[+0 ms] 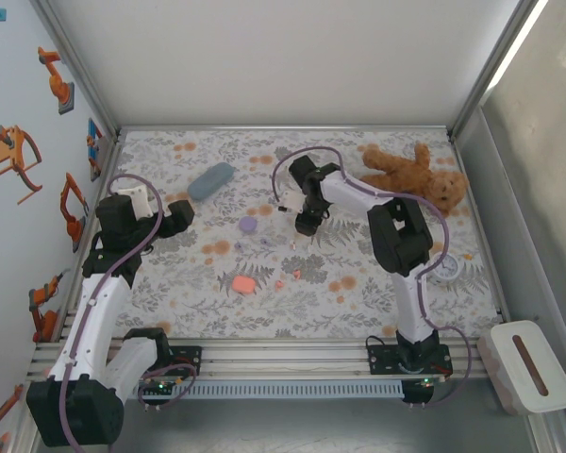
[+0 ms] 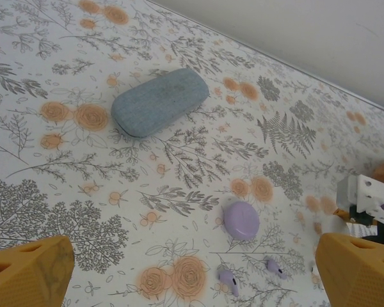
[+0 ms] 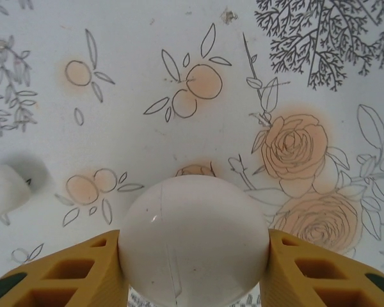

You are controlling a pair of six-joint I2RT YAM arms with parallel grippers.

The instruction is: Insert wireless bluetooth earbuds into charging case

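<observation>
Case (image 3: 193, 217), white, seems clamped in right end effector (image 3: 192, 256).

Smooth, glossy white plastic case (image 3: 193, 240)

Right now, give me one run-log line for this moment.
right gripper: shut on white case | left gripper: open, empty | lilac earbuds: loose beside lilac case, not yet inserted

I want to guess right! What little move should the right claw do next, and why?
Probably lift the white case a little. The right claw has its yellow fingers pressed on both sides of it, so it looks gripped, and what seems a white earbud lies close beside it.
</observation>
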